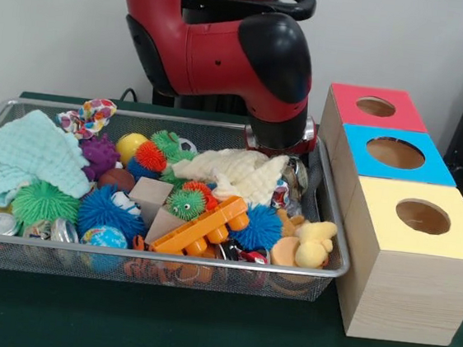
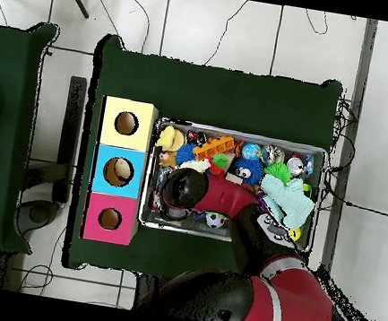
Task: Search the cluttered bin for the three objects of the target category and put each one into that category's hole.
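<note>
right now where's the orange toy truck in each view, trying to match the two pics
Front view: the orange toy truck lies tilted near the wire bin's front rim, right of centre, beside a blue spiky ball.
Overhead view: the orange toy truck sits along the bin's top edge, left of centre.
Shared landmark: the yellow-topped box, the hole box closest to the truck in both views.
</note>
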{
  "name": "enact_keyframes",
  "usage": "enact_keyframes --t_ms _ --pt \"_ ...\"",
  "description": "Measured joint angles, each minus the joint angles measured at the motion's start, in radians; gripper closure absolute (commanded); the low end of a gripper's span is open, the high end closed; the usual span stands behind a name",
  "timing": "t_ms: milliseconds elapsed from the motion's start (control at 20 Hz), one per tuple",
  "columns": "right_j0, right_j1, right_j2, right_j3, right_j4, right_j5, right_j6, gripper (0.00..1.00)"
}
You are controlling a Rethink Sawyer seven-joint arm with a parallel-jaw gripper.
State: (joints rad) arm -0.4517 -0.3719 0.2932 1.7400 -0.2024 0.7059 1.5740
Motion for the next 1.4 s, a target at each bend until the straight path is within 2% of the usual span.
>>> enact_keyframes --t_ms 700,1050,1400 --pt "0.0 0.009 0.012 -0.072 0.0 0.119 0.0 0.0" --pt "0.0 0.004 0.016 -0.087 -0.001 0.143 0.0 0.0" --pt "0.001 -0.034 0.016 -0.098 -0.001 0.144 0.0 0.0"
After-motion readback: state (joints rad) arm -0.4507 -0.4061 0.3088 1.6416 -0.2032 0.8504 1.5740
